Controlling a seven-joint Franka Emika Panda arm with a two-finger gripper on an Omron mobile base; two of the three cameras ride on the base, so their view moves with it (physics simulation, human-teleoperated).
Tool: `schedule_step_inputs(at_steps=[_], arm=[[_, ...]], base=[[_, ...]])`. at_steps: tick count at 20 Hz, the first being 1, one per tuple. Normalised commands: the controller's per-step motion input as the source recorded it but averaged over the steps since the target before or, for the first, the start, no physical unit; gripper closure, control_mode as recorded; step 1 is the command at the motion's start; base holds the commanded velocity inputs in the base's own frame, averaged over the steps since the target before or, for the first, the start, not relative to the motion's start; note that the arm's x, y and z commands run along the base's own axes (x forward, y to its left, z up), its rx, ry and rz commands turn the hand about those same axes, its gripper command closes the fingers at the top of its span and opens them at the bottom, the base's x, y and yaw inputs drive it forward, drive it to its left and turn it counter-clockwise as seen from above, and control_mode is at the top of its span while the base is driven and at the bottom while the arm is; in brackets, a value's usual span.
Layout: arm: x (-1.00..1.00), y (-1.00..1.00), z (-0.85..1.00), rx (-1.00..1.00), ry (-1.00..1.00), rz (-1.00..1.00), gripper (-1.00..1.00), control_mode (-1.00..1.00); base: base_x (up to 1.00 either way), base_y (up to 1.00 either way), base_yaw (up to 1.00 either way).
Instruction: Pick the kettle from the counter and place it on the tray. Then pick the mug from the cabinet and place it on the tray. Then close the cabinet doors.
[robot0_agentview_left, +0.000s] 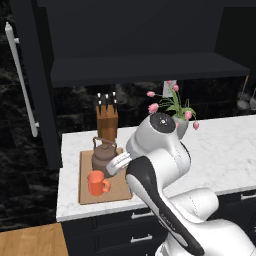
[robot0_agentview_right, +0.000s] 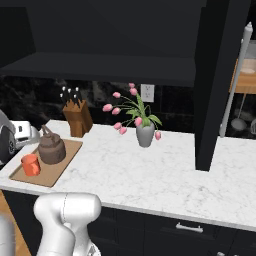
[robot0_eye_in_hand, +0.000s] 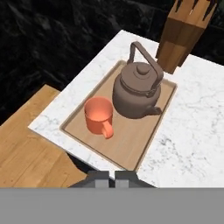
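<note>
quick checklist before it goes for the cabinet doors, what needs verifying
1. Kettle on the tray: ok, it stands upright inside the rim.
2. Mug on the tray: ok, upright beside the kettle, handle toward the tray's near edge in the hand view.
3. Gripper free of load: ok, its tips are shut together with nothing between them, above and clear of the tray.
4. Cabinet doors closed: not ok, the left door and right door both stand swung open.
5. Cabinet shelf clear of things in the doors' path: ok.
6. Flower vase clear of the right door's swing: cannot tell.
</note>
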Motion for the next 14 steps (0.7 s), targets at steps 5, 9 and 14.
schedule_step_inputs(at_steps=[5,9,14], arm=[[-0.12,0.07,-0.08,-0.28,-0.23,0.16,1.0,-1.0],[-0.28,0.0,0.0,-0.24,-0.32,0.19,1.0,-1.0],[-0.22,0.01,0.0,-0.19,-0.38,0.17,1.0,-1.0]], base=[[0.0,0.0,0.0],[0.0,0.0,0.0],[0.0,0.0,0.0]])
